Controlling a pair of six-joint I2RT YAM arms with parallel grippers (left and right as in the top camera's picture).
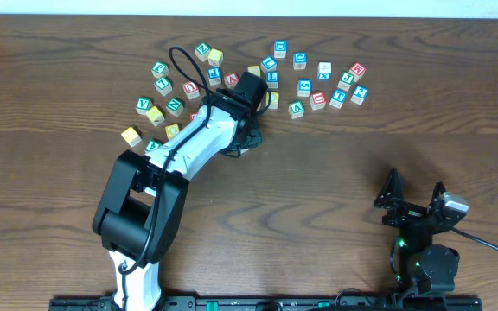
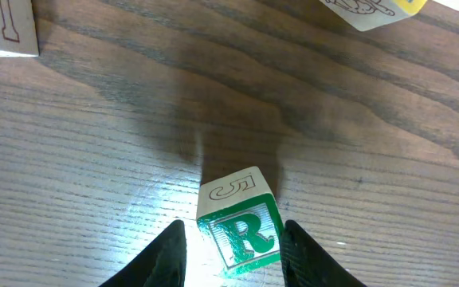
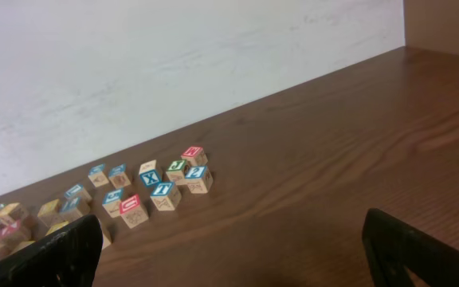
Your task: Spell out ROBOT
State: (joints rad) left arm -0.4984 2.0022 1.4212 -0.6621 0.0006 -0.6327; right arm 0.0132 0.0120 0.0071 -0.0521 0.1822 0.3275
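**Overhead:** the left arm [image 1: 199,138] is stretched toward the scattered cubes [image 1: 303,86] near the table's [image 1: 361,147] far edge. The right gripper [image 1: 415,197], spread wide, is parked well apart at the near right.

**Left wrist:** the left gripper [image 2: 236,251] is part open around the tilted R cube [image 2: 241,229], directly between its fingers.

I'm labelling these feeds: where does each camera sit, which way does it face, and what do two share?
Overhead: above the table, looking straight down on letter cubes; left arm and right arm show.
Left wrist: on the left arm, looking down past the left tool, part open around the R cube.
Right wrist: on the right arm, facing across the table to the wall; open right tool below.
Shared: overhead and right wrist see the letter cubes.
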